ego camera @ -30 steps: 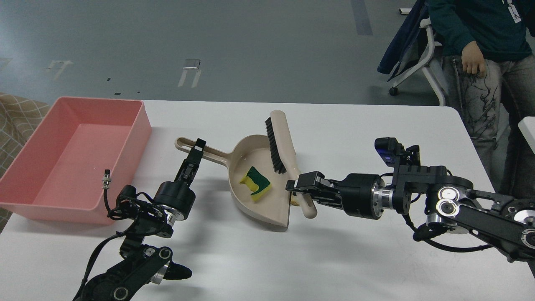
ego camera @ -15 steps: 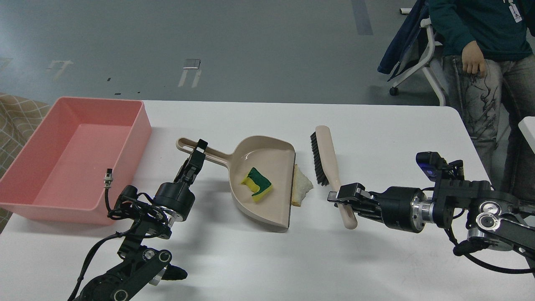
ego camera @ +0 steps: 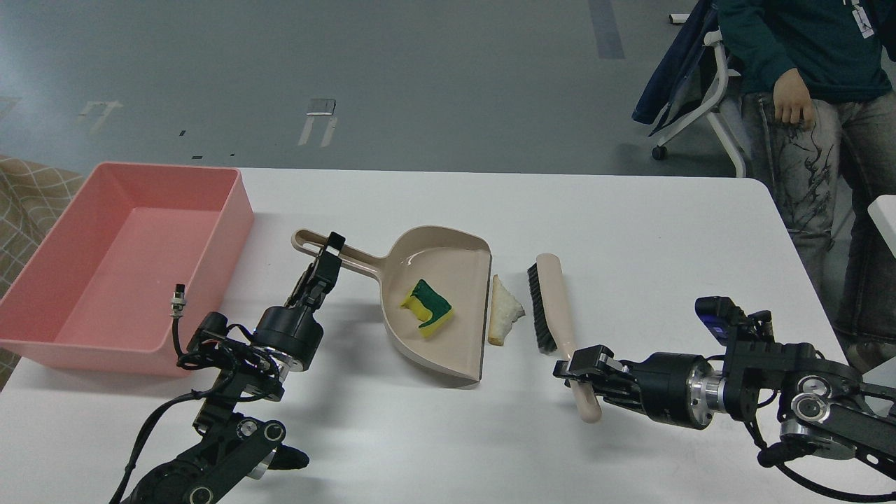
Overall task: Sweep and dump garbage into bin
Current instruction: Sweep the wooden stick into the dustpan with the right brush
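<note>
Mid-worktop, the left end effector (ego camera: 333,248) grips the dustpan (ego camera: 448,329) handle holding the sponge (ego camera: 427,308); the right end effector (ego camera: 575,369) clamps the brush (ego camera: 556,315) beside the bread slice (ego camera: 504,311).

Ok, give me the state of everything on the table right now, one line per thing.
pink bin: empty, upright.
dustpan: tilted with mouth edge at the table, handle held up by left claw.
sponge: inside dustpan.
bread slice: on table, just outside dustpan mouth.
brush: held by right claw, bristles facing bread.

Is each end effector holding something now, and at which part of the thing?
The right end effector grips the brush near its handle's end. The left end effector is closed on the dustpan at its handle.
</note>
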Tool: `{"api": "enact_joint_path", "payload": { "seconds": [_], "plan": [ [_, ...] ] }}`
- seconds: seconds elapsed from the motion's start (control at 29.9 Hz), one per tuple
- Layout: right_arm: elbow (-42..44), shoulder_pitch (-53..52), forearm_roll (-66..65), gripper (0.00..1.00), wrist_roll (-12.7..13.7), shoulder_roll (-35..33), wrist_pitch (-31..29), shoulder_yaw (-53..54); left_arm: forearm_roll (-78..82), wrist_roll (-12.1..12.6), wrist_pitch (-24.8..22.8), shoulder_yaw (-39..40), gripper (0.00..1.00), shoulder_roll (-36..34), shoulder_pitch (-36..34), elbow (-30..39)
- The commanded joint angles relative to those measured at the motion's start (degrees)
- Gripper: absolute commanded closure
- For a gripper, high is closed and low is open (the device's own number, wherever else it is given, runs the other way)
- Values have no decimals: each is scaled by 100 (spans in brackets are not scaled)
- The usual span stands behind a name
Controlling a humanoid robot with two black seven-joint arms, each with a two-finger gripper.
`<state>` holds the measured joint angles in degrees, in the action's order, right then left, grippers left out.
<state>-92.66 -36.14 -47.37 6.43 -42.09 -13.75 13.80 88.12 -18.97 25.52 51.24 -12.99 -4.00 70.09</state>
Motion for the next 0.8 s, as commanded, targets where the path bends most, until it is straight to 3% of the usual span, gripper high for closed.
{"api": "enact_joint_path", "payload": {
  "seconds": [0.0, 0.43, 0.77],
  "plan": [
    [28, 19, -9, 100, 7, 219, 30, 0, 65, -1, -3, 0, 100, 24, 5, -22],
    [687, -86, -70, 100, -19, 1694, 57, 9, 65, -1, -3, 0, 100, 94, 5, -22],
    [960, -376, -44, 100, -45, 2275, 101, 35, 65, 7, -3, 8, 100, 95, 13, -22]
  ]
}}
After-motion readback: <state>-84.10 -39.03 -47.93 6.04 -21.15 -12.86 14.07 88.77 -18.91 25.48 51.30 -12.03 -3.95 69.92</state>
